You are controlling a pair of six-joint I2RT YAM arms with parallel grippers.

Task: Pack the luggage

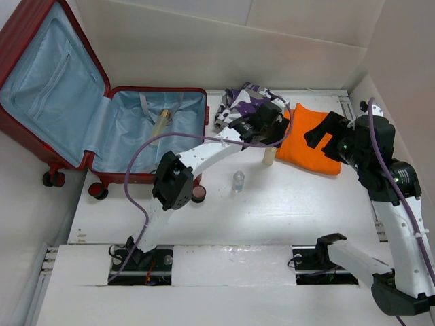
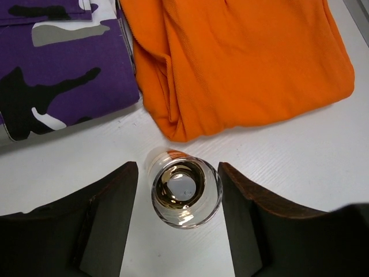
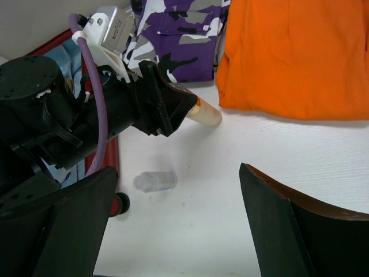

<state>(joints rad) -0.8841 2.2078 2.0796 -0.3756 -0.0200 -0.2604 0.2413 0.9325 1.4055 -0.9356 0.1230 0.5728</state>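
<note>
The luggage, a dark-red suitcase with light blue lining, lies open at the far left; a gold-capped bottle lies in its base. My left gripper hangs open over an upright cream bottle. In the left wrist view the bottle's clear cap stands between the fingers of the left gripper, with a gap on the left side only. My right gripper is open and empty above the orange cloth. In the right wrist view the right gripper looks down on a small clear bottle.
A purple camouflage garment lies behind the left gripper, beside the orange cloth. The small clear bottle stands mid-table. The suitcase's red edge and a wheel lie left of it. White walls close the table in.
</note>
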